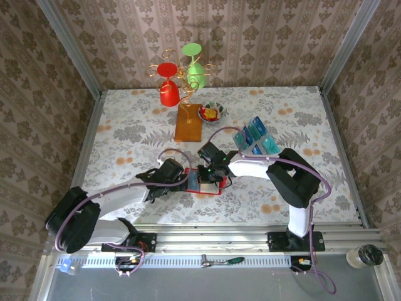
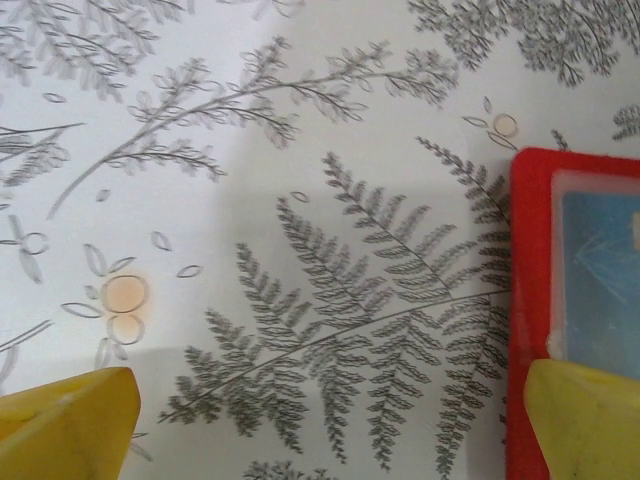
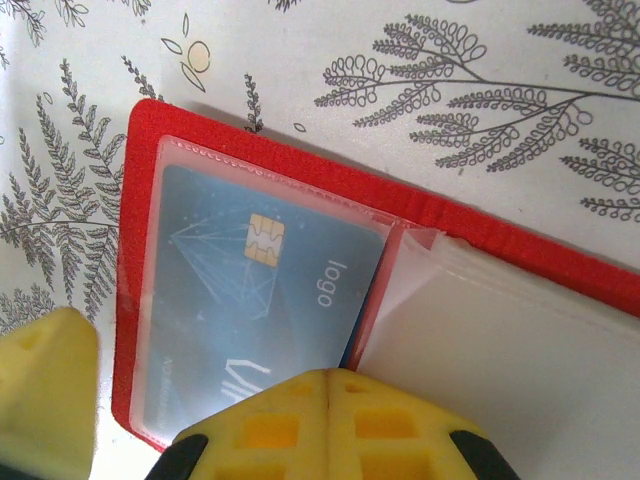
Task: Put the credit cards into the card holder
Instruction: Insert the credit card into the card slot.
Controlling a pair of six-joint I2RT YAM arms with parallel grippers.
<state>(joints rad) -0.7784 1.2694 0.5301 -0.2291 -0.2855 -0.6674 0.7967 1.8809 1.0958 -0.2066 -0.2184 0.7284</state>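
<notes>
My right gripper (image 3: 330,395) is shut, tips together, nothing btw them. It's over the middle of the open holder (image 3: 300,175), by the seam btw the two clear pockets. Can't tell if the tips press down or just hover. My left gripper (image 2: 320,430) is spread wide & empty: one finger (image 2: 585,420) overlaps a red edge of the holder, the other is over bare surface (image 2: 250,150).

The holder lies flat & open near the centre of the surface, btw my two grippers, left one just left of it. One card (image 3: 250,290) is already in the sleeve (image 3: 160,300) on my left gripper's side, chip up. The other sleeve (image 3: 500,340) looks empty, flap a bit lifted. The rest of the cards (image 1: 253,130) stand in a rack (image 1: 262,142), far-right of the holder, well apart.

Handling, my guess:
- Cards: light, thin, stiff, slick. Pinch across the faces at a short edge, leaving most of the length free to feed in. Easier to grab upright in the rack than flat on the surface.
- Holder: light & felt-like, prob slides if pushed, so one gripper should pin the red border while the other feeds.
- Sleeve film: soft & floppy. The mouth may collapse & a card corner can snag, so go in shallow & slow.
</notes>
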